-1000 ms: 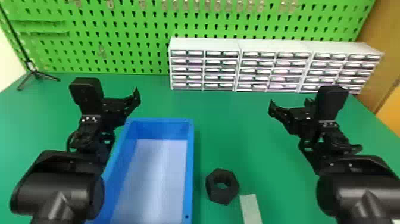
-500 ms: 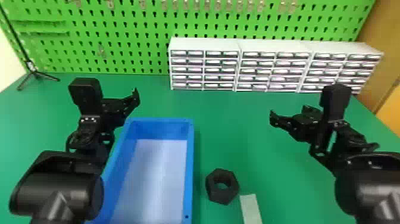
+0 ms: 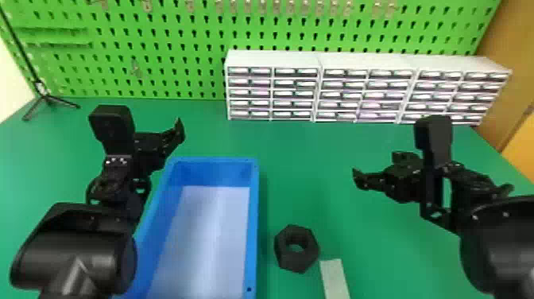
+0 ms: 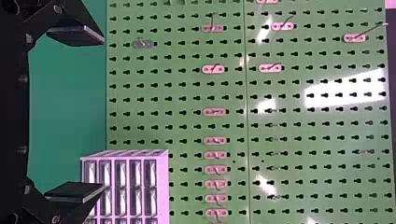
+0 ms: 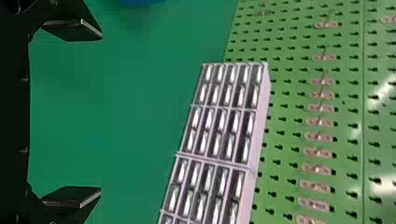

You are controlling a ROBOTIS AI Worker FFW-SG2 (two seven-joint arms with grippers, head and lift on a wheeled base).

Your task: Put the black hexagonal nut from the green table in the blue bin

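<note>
Head view, left to right. Black tripod at the far left corner of the green surface, close to the green pegboard. Left hand raised near the far left corner of the blue bin; left wrist view gives this left hand as open, fingers wide apart. Bin sits upright, its pale bottom visible between blue walls. Black hexagonal nut lies flat on the surface, outside the bin, just beside its right wall and apart from it, hole facing up. Pale strip flat on the surface, just right of the nut and nearer the robot. Row of white drawer units along the back, from middle to right, against the pegboard. Right hand raised well to the right of the nut and farther back; in right wrist view, open, fingers well separated.
</note>
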